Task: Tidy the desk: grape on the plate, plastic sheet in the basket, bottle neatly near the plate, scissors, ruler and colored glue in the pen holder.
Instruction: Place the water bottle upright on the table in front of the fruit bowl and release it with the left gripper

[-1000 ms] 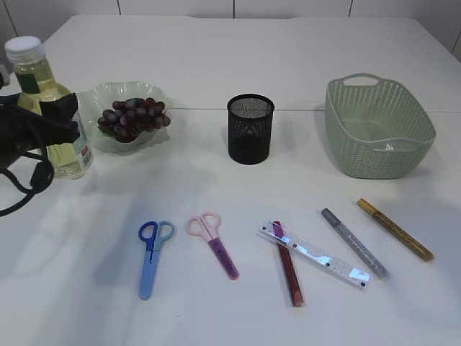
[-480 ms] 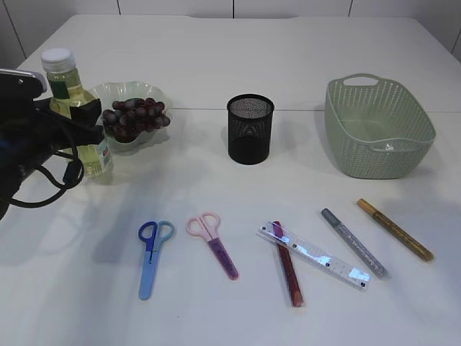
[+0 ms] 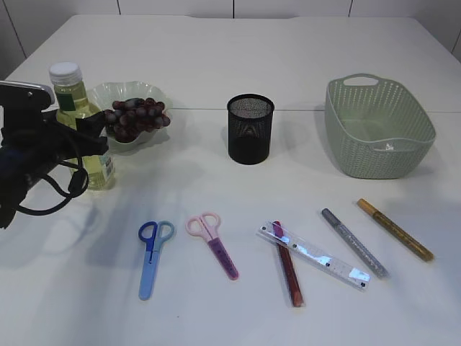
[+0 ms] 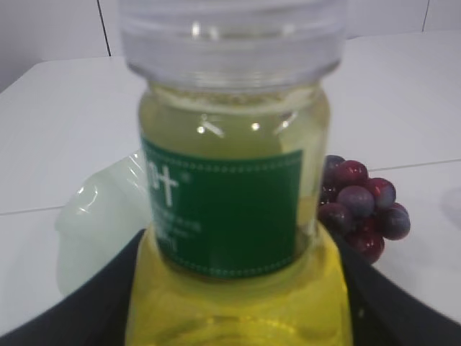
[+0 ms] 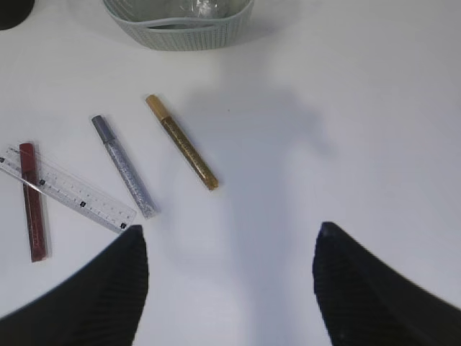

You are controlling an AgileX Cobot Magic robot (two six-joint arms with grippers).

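Exterior view shows both scissors, ruler and glue sticks lying loose nearest; right wrist view shows right jaws spread empty above them. Beyond, left gripper clamps the bottle beside the plate holding grapes; pen holder awaits, plastic sheet seemingly in basket

On the surface, the bottle stands at the far left, just before and left of the plate, which holds the grapes. The pen holder stands in the middle and the basket to its right. Along the front, left to right, lie two pairs of scissors, a ruler lying across one glue pen, and two more glue pens.
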